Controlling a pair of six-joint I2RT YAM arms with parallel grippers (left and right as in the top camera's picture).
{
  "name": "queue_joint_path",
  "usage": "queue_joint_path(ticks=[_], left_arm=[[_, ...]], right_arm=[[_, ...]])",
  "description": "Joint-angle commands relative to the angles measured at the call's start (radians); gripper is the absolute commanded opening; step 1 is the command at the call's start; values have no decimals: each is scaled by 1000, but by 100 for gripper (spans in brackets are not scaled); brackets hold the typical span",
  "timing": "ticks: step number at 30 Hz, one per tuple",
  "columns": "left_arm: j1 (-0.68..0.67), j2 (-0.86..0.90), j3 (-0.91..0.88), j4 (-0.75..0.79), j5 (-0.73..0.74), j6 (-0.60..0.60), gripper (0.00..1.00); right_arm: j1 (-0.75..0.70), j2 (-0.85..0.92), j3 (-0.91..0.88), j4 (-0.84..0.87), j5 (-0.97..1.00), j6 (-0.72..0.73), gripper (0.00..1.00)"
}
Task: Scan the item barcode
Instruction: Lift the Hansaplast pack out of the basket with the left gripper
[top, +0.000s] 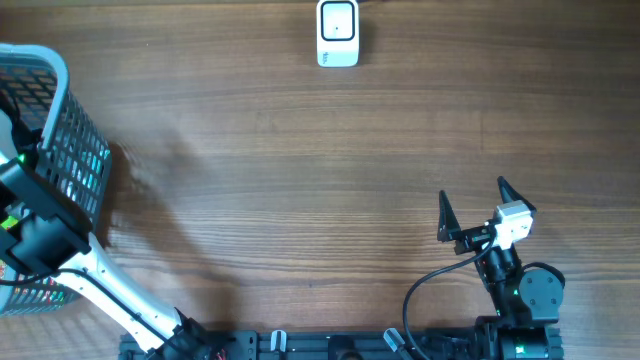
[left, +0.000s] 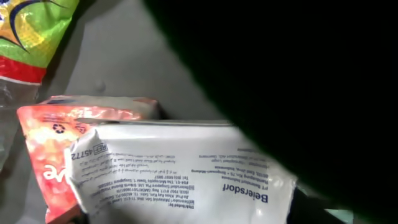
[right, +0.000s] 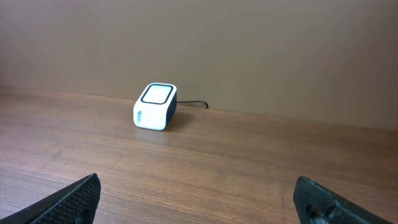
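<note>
The table (top: 300, 180) was brown with wood lines, the scanner (top: 338, 32) white with dark trim, the basket (top: 75, 150) grey mesh. The white packet (left: 186, 168) had blue letters; beside it were an orange-pink packet (left: 37, 146) and a green-yellow-red packet (left: 31, 25).

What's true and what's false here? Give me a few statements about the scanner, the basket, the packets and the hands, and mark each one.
1. The scanner stands on the table, apart from the basket. True.
2. The right hand holds a packet. False: it is open and empty.
3. The left arm reaches into the basket. True.
4. The white packet lies on the scanner. False: it lies in the basket, against an orange packet.
</note>
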Motion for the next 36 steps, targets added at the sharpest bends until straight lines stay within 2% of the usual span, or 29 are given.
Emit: queue_joint_path(ticks=[1, 22, 36], left_arm=[[5, 19, 3, 2, 2, -3, 58], [20, -305, 3, -26, 2, 4, 58], [24, -768, 3, -33, 21, 0, 63]], right_arm=[[6, -5, -1, 3, 18, 10, 100], [6, -5, -1, 2, 18, 10, 100], [6, -5, -1, 3, 18, 10, 100]])
